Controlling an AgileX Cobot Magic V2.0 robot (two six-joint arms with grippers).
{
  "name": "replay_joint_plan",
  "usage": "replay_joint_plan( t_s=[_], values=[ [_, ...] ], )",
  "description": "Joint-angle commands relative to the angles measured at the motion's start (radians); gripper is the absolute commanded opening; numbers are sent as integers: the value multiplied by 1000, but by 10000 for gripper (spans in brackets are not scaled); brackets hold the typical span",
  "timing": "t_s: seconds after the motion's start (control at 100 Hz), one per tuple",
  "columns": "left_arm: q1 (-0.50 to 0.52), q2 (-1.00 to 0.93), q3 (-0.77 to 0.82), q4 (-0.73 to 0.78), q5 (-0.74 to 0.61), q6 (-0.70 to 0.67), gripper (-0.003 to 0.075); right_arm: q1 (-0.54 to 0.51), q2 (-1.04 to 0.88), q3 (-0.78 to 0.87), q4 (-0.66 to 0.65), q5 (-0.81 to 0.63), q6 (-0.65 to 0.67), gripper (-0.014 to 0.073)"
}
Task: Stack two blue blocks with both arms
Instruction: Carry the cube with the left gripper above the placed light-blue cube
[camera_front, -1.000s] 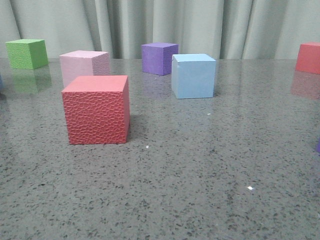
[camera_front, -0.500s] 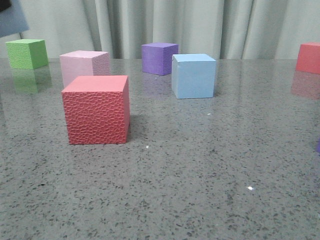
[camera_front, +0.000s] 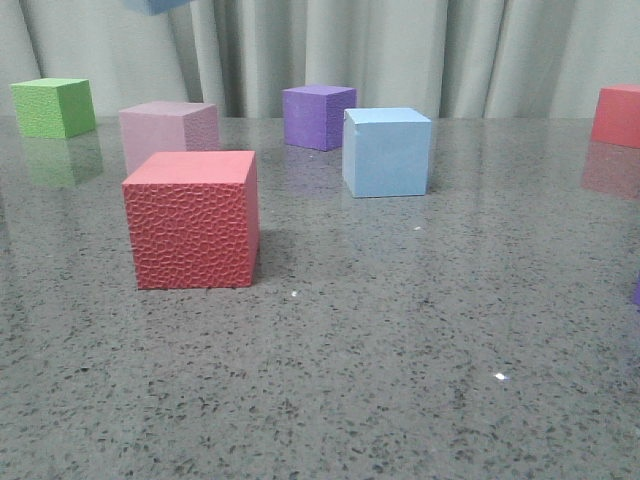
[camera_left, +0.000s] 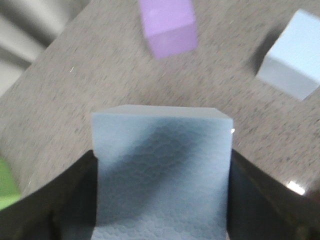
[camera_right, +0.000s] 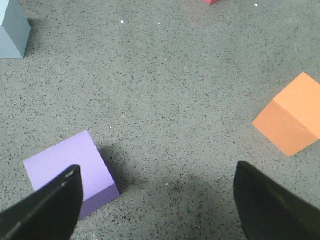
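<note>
One pale blue block (camera_left: 161, 172) was seen clamped between the black fingers (camera_left: 47, 200) of the left gripper (camera_left: 161, 200) only in the left wrist view; in the front view just a blue corner (camera_front: 155, 5) of it was caught at the top edge, lifted well above the table. The second blue block (camera_front: 387, 151) was shown resting on the table behind the middle, and was also glimpsed in the left wrist view (camera_left: 292, 55) and the right wrist view (camera_right: 12, 27).

The right gripper (camera_right: 160, 200) was seen only by its own camera, spread wide and empty above bare tabletop, between a purple cube (camera_right: 70, 172) and an orange cube (camera_right: 290, 120).

The table (camera_front: 400, 350) was a grey speckled stone-like surface, glossy enough to mirror the cubes, backed by a pale pleated curtain (camera_front: 450, 50).

A textured red cube (camera_front: 192, 218) stood nearest, with a pink cube (camera_front: 168, 130) just behind it, a green cube (camera_front: 53, 106) far left, another purple cube (camera_front: 318, 116) just behind the resting blue block, and another red cube (camera_front: 616, 115) at the right edge.
</note>
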Motion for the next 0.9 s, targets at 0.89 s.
replay_joint_plan(
  t_s=[0.89],
  values=[
    [-236, 226, -330, 44, -14, 81, 335, -5, 1, -22, -6, -53, -6, 610]
  ],
)
